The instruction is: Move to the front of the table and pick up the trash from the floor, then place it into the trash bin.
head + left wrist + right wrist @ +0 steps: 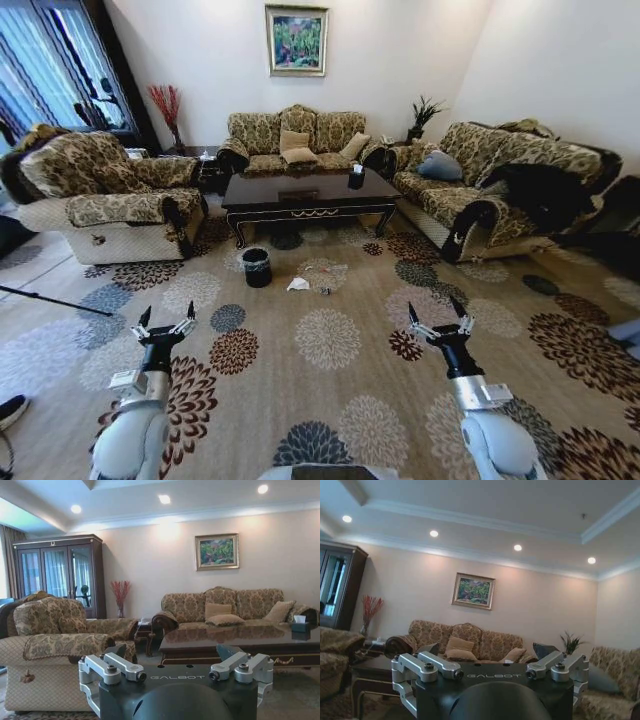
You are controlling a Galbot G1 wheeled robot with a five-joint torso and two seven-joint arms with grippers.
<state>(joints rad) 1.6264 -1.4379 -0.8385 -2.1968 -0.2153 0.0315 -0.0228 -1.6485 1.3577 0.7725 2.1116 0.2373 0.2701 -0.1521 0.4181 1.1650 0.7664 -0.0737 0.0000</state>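
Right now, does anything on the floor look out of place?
Yes. A crumpled white tissue and smaller scraps lie loose on the carpet in front of the table, beside the trash bin rather than in it.

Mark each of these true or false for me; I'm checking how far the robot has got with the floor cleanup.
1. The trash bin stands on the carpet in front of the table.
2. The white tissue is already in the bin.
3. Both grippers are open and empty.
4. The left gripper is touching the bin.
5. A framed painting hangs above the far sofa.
1. True. The trash bin stands on the carpet by the near edge of the table.
2. False. The white tissue lies on the carpet beside the bin.
3. True. The left gripper and right gripper are open, holding nothing.
4. False. It hangs well short of the bin.
5. True. The painting hangs above the sofa.
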